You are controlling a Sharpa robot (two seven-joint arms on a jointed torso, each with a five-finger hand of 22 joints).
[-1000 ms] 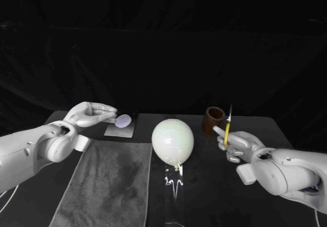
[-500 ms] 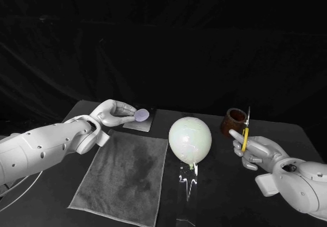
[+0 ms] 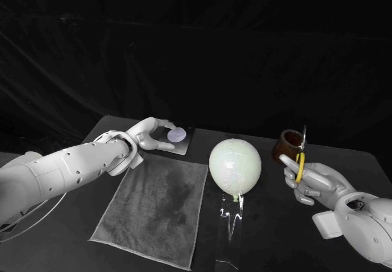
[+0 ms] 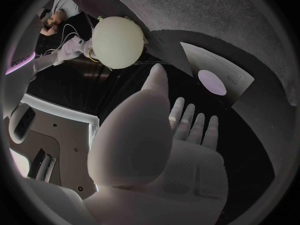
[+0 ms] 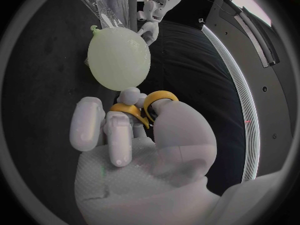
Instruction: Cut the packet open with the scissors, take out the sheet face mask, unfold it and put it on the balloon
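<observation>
- balloon [image 3: 235, 165]: smooth, glossy, rubbery-looking skin
- towel [image 3: 159, 209] at its 8 o'clock: matt grey cloth, kinda fuzzy
- scissors [image 3: 299, 161]: yellow plastic handles, shiny metal blades
- packet [image 4: 215, 72]: smooth, slight sheen

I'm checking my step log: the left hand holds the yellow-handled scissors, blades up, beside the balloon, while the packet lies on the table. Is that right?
Not quite. It is the right hand that holds the yellow-handled scissors, blades up, beside the balloon, as the head view shows. The left hand is over by the packet, which does lie on the table.
</observation>
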